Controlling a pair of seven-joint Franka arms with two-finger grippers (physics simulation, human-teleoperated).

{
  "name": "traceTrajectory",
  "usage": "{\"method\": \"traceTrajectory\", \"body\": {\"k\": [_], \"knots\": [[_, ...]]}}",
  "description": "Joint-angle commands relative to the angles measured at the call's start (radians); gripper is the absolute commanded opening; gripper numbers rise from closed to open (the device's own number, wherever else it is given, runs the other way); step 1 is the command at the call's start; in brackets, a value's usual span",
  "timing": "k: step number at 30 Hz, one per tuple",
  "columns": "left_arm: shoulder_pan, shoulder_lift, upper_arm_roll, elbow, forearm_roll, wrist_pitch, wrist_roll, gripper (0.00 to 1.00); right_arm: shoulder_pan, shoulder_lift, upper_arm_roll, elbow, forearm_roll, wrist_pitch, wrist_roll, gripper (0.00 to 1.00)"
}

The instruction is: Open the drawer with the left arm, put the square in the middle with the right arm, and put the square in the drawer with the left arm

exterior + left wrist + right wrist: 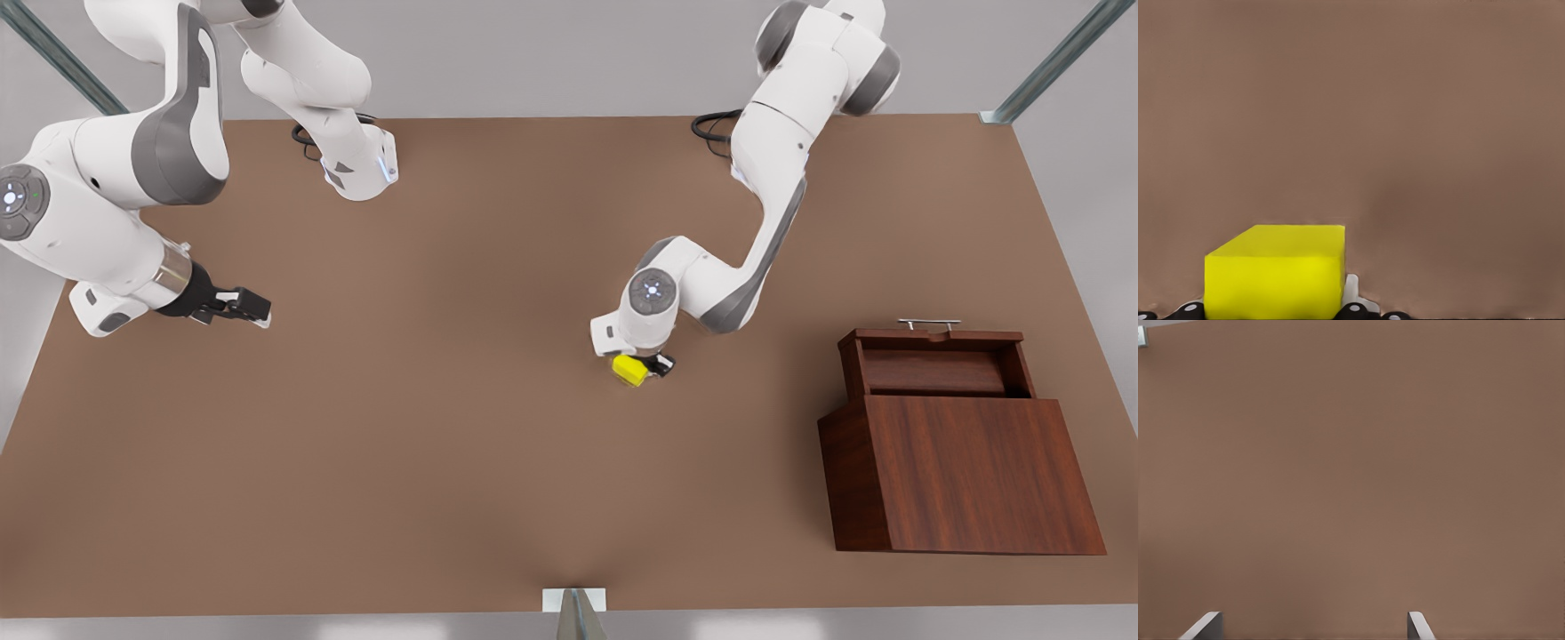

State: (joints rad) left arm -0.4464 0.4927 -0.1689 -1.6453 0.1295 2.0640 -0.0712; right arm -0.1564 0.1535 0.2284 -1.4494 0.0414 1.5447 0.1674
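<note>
On matte tabletop (444,427), left claw (647,366) grips cube (629,370).

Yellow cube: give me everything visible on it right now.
The square is a small, plain, bright yellow block, matte and unmarked. It sits at the left gripper over the brown tabletop near the middle, well apart from the open drawer. The left wrist view shows it between the fingertips, apparently gripped.

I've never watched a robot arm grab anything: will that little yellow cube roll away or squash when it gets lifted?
Probably neither. The yellow cube has flat faces and sharp edges, so it should sit still rather than roll. It looks solid, so likely stiff. Its plain smooth faces might be a little slippery between the left gripper fingers. The right gripper waits open.
</note>
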Motion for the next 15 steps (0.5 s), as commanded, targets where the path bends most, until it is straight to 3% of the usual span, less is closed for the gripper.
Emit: {"method": "traceTrajectory", "body": {"k": [1,5,7,9,15], "knots": [[0.017,-0.032,0.0,-0.022,-0.051,-0.013,-0.012,0.66,0.0,0.0,0.0,0.0,0.0,0.0,0.0,1.0],[0.297,-0.264,0.0,-0.125,-0.067,-0.157,-0.151,0.66,0.0,0.0,0.0,0.0,0.002,0.0,0.001,1.0],[0.416,-0.304,-0.001,-0.14,-0.099,-0.177,-0.159,0.66,0.001,0.0,0.0,0.0,0.0,0.0,0.001,1.0],[0.43,-0.345,0.002,-0.2,-0.097,-0.188,-0.151,0.66,0.002,0.001,0.0,0.0,0.002,0.0,0.0,1.0],[0.609,-0.341,0.0,-0.205,-0.088,-0.192,-0.018,0.67,0.0,0.001,0.0,-0.002,0.002,0.0,0.001,1.0]]}}
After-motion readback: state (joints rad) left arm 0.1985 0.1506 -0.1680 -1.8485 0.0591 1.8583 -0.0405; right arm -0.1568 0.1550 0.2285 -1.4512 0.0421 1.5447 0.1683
